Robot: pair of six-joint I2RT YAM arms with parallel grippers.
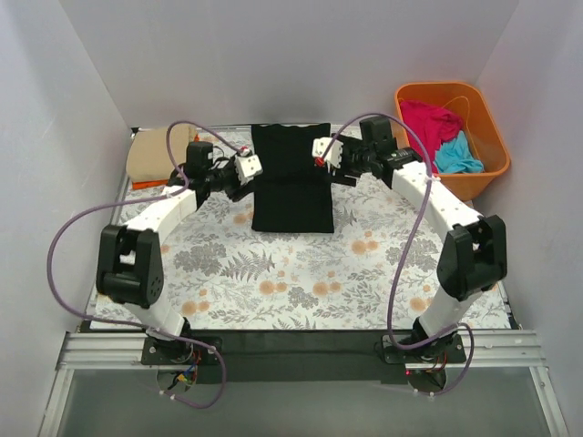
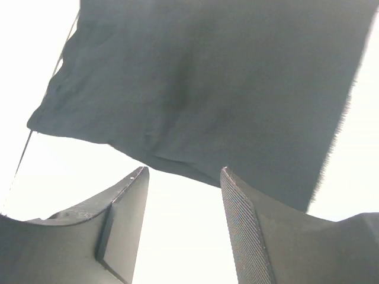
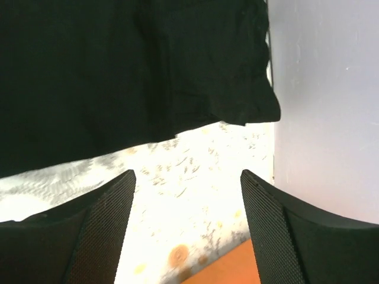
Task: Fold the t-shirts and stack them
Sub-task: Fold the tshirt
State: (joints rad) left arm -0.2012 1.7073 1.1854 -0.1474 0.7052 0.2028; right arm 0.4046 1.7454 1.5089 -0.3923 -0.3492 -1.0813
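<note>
The black t-shirt (image 1: 291,177) lies folded into a tall rectangle at the back middle of the floral sheet. It also shows in the left wrist view (image 2: 207,83) and the right wrist view (image 3: 118,71). My left gripper (image 1: 248,167) is open and empty beside the shirt's left edge. My right gripper (image 1: 321,152) is open and empty beside its right edge. A folded tan t-shirt (image 1: 150,155) lies on an orange one at the back left. The magenta-pink t-shirt (image 1: 430,121) and the turquoise t-shirt (image 1: 455,157) lie crumpled in the orange tub.
The rigid orange tub (image 1: 492,137) stands at the back right. The floral sheet (image 1: 301,282) covers the table. White walls close in on the left, back and right. Purple cables loop over both arms.
</note>
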